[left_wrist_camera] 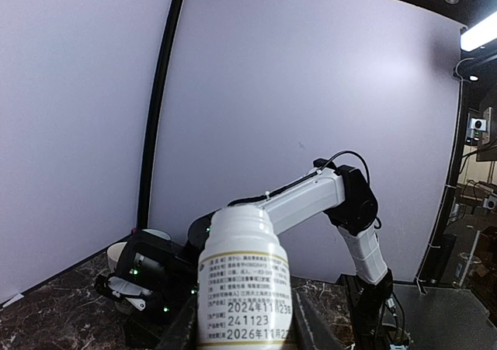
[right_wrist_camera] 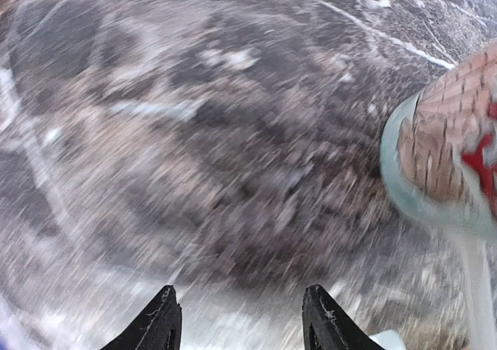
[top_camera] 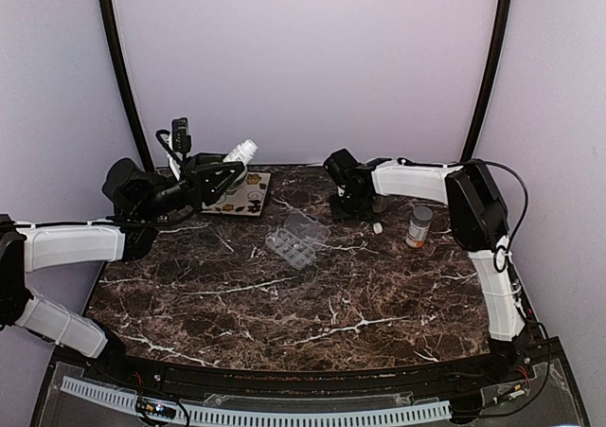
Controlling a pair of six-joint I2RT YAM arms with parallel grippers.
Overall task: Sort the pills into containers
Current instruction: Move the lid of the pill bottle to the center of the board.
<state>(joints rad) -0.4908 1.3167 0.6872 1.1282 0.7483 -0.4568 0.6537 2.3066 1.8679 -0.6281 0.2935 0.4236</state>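
Right, on the overhead camera the pill organizer (top_camera: 296, 238) lies on the counter (top_camera: 284, 304), roughly midway between the two arms. Its clear lid is hinged open, and the cells are too small for me to tell what is in them.

My left fingers (top_camera: 223, 173) are raised over the back-left part of the counter and clamped on a white bottle (top_camera: 240, 151), which is tilted with its far end pointing up and to the right. On the left wrist camera the bottle fills the lower centre. Its printed label faces the lens, with a dark finger on each side. A patterned card (top_camera: 241, 196) lies flat on the counter close by those fingers.

My right fingers (top_camera: 347, 204) sit low over the counter, behind and to the right of the organizer and not touching it. The right wrist view is badly blurred, but the two fingertips (right_wrist_camera: 161, 320) stand apart with only marble between them.

A grey-lidded white bottle (top_camera: 418, 225) stands upright farther right, with a small white piece (top_camera: 378, 227) near it.
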